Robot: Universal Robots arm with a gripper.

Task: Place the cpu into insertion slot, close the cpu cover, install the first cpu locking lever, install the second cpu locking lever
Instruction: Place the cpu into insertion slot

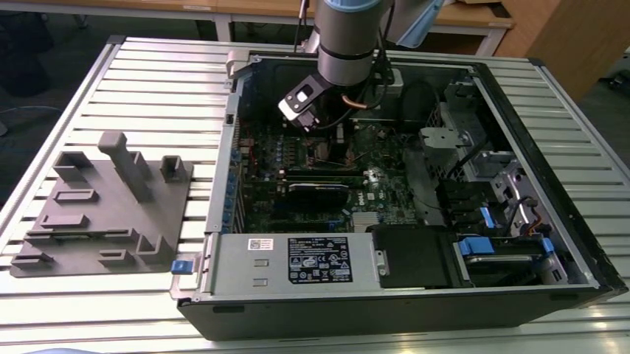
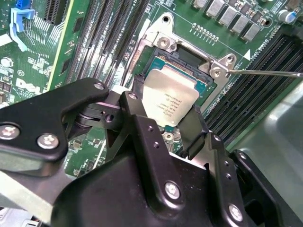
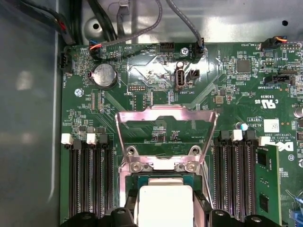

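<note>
My gripper [image 2: 165,108] reaches down into the open computer case and is shut on the cpu [image 2: 169,97], a silver-grey square chip pinched between two black fingers [image 2: 138,92]. The chip hangs level just over the insertion slot [image 2: 185,56], whose dark rim shows past the chip's far edge. In the first wrist view the cpu [image 3: 164,203] lies directly below the cpu cover [image 3: 165,115], a silver frame that stands swung open beyond the slot [image 3: 163,177]. A thin metal lever rod [image 2: 265,72] sticks out sideways, unhooked. In the exterior view the gripper [image 1: 330,139] is over the board's middle.
Black memory slots [image 3: 87,179] [image 3: 236,179] flank the socket closely on both sides. Cable bundles [image 3: 118,23] run along the case wall beyond the board. A black card [image 1: 317,193], a power supply [image 1: 295,258] and drive bays [image 1: 492,214] crowd the case. A grey fixture [image 1: 99,206] sits on the slatted table.
</note>
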